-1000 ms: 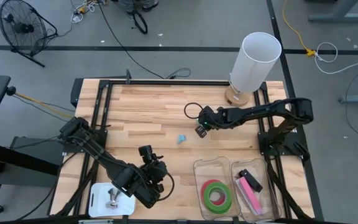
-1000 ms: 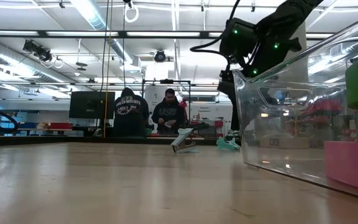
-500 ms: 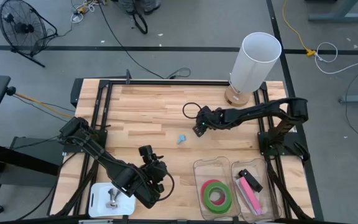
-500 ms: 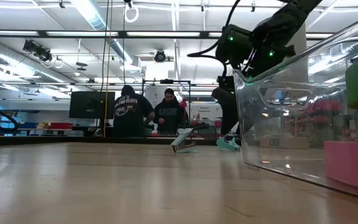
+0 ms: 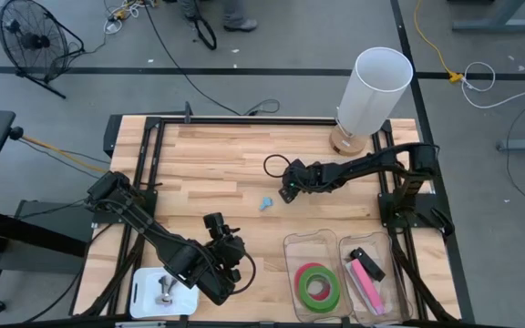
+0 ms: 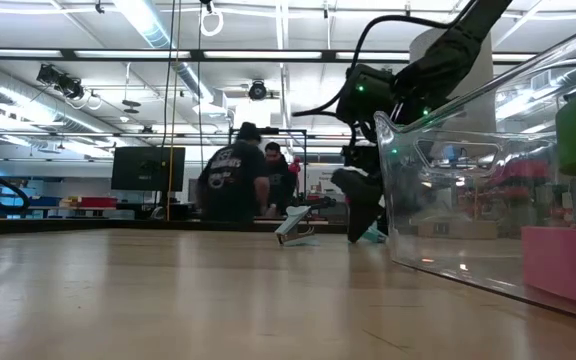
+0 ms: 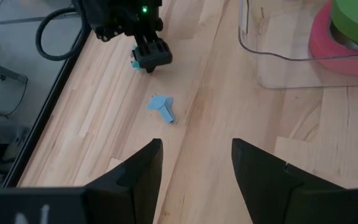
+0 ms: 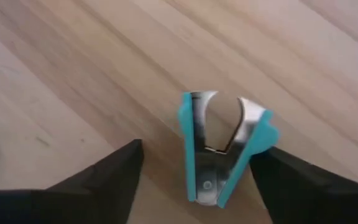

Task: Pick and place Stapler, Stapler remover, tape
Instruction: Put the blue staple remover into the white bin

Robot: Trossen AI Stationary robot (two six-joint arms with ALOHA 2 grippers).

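Note:
A teal staple remover (image 8: pixel 225 149) with metal jaws lies flat on the wood at mid-table. My right gripper (image 8: pixel 197 155) (image 5: pixel 286 192) is open and low over it, one finger on either side, apart from it. A second small blue piece (image 5: pixel 266 203) (image 7: pixel 162 107) lies just left of it. Green tape on red-pink tape (image 5: pixel 317 284) lies in the left clear bin. A pink and a black item (image 5: pixel 365 271) lie in the right bin; I cannot tell which is the stapler. My left gripper (image 7: pixel 196 162) (image 5: pixel 215 223) hangs open and empty at the near left.
Two clear bins (image 5: pixel 292 244) stand at the near right; their wall (image 6: pixel 488 200) fills the right of the low view. A white cylinder (image 5: pixel 372 87) stands at the far right. A white tray (image 5: pixel 144 296) holds a small metal piece at the near left. People stand beyond the table.
My right gripper has moved toward the table's left edge and come down close to the tabletop, over the teal staple remover. People behind the table have shifted.

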